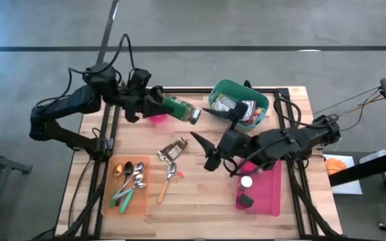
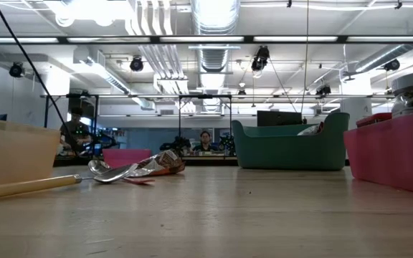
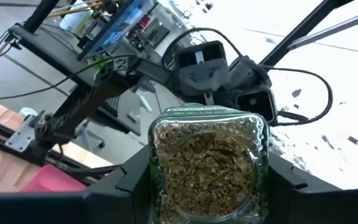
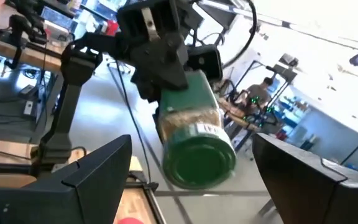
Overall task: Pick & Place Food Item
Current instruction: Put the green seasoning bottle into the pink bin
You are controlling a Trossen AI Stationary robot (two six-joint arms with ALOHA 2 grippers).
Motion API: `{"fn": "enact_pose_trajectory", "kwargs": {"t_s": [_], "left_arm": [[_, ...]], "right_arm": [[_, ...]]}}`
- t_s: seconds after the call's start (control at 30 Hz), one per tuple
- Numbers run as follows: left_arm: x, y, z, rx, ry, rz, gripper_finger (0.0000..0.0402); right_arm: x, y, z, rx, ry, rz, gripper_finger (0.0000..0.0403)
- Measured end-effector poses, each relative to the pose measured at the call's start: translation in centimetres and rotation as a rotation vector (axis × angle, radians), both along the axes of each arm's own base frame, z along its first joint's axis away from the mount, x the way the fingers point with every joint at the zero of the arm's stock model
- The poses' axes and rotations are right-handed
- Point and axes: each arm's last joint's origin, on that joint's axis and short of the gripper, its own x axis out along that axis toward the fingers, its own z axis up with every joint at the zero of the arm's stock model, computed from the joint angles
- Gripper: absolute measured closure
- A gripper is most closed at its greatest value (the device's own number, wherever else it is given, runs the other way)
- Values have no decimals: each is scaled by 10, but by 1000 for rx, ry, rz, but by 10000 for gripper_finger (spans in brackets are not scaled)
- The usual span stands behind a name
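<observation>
A glass jar of dried herbs with a green lid hangs level over the table's far middle, and my left gripper is shut on it. In the left wrist view the jar's glass base faces the camera. My right gripper stands open a little nearer the table's front, its fingers pointing toward the jar. In the right wrist view the lid shows between the open fingers, farther off. The low view shows neither gripper. My left gripper pinches the jar's glass body near its base end between its two fingers, one on each side. The fingers come level from the table's left and lie along the jar. The jar is lifted clear, lying level, with its lid toward the right gripper.
A green bin with packets stands at the far right. A pink tray with a white-capped bottle lies near right, an orange tray of cutlery near left. A foil packet, a wooden-handled spoon and a pink bowl lie between.
</observation>
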Motion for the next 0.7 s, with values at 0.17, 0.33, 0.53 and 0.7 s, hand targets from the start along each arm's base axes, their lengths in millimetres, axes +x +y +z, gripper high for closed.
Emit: {"fn": "enact_pose_trajectory", "kwargs": {"t_s": [0.17,0.33,0.53,0.7], "left_arm": [[7,1,0,-11,-22,-15,215],[18,1,-4,-50,-15,-65,215],[23,2,-7,-50,-10,-71,215],[23,1,-6,-46,-17,-91,215]], "right_arm": [[6,2,-3,-55,19,-5,72],[15,2,-7,-96,37,-24,72],[23,5,-10,-143,33,-73,85],[24,6,-11,-144,36,-84,148]]}}
